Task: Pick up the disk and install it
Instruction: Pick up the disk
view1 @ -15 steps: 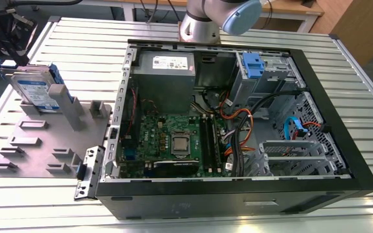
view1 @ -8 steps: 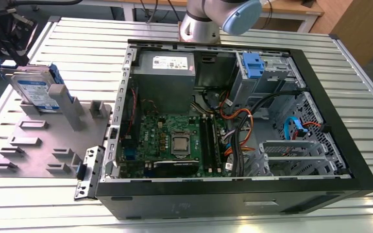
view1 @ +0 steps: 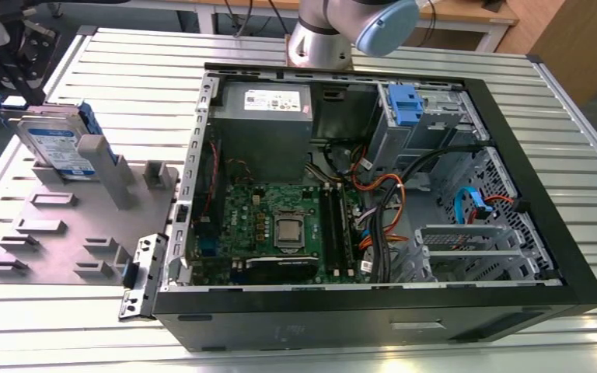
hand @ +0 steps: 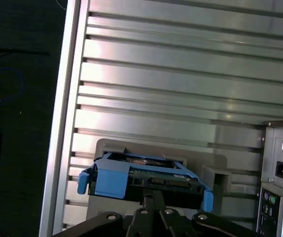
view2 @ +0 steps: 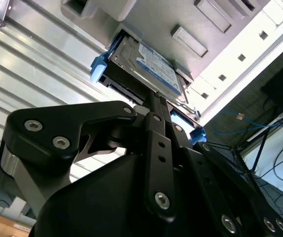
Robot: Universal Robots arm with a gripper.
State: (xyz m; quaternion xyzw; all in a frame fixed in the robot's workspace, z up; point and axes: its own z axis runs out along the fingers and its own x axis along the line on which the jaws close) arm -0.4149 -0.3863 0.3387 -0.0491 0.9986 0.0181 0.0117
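exterior view: disk [view1: 55, 140], slatted metal table [view1: 122, 62]

Slatted aluminium counter [view1: 122, 62]. Carries an open black computer case [view1: 361, 318]. Bears a grey fixture plate [view1: 65, 237] just beside, on the exterior view's left.

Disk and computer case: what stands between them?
In the exterior view, grey holder posts stand between the disk and the case.

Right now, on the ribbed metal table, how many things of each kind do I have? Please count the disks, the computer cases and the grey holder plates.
disk: 1
open computer case: 1
grey holder plate: 1
Total: 3
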